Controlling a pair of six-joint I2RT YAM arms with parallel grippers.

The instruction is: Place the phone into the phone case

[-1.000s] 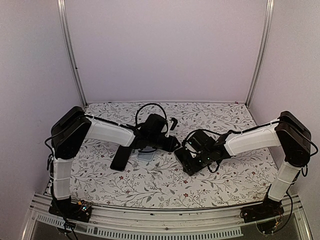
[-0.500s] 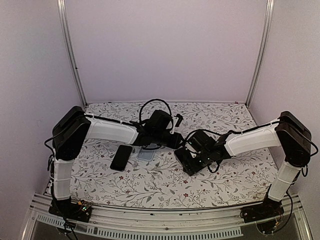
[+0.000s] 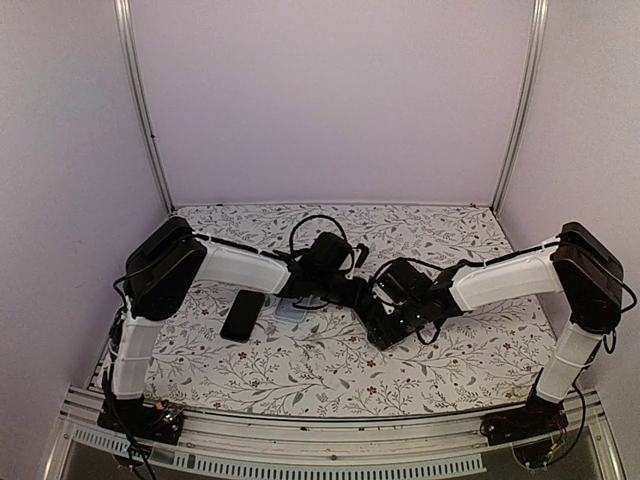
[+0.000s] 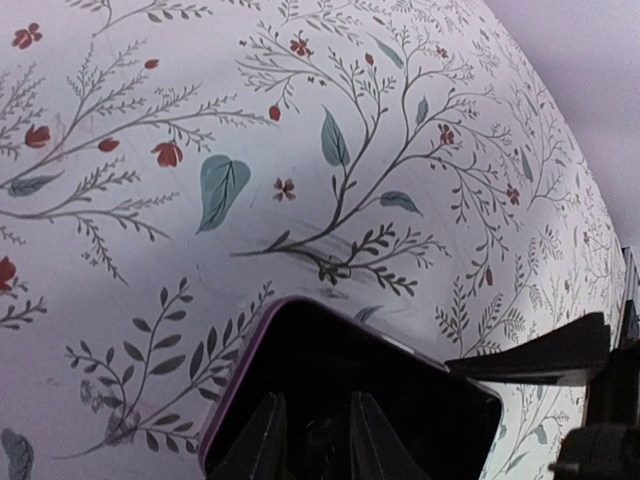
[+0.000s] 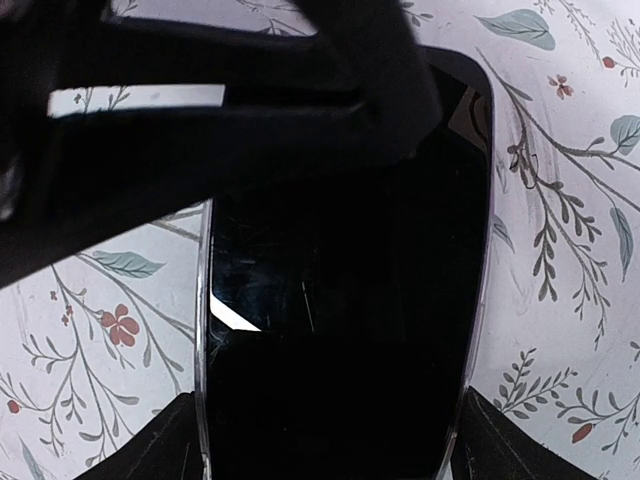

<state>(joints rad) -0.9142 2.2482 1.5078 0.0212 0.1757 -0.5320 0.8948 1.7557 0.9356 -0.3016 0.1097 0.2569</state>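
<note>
Right wrist view: right gripper [image 5: 325,445] clasps phone [image 5: 340,320] widthwise at table [image 5: 570,200] centre; left gripper [image 4: 318,435], narrowly parted and empty, over phone's end.

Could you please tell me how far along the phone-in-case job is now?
Done: the phone is gripped, but the clear case still lies apart on the table. In hand: the right gripper straddles the phone, the left gripper is at one end. Left: put the phone into the case, release.
</note>
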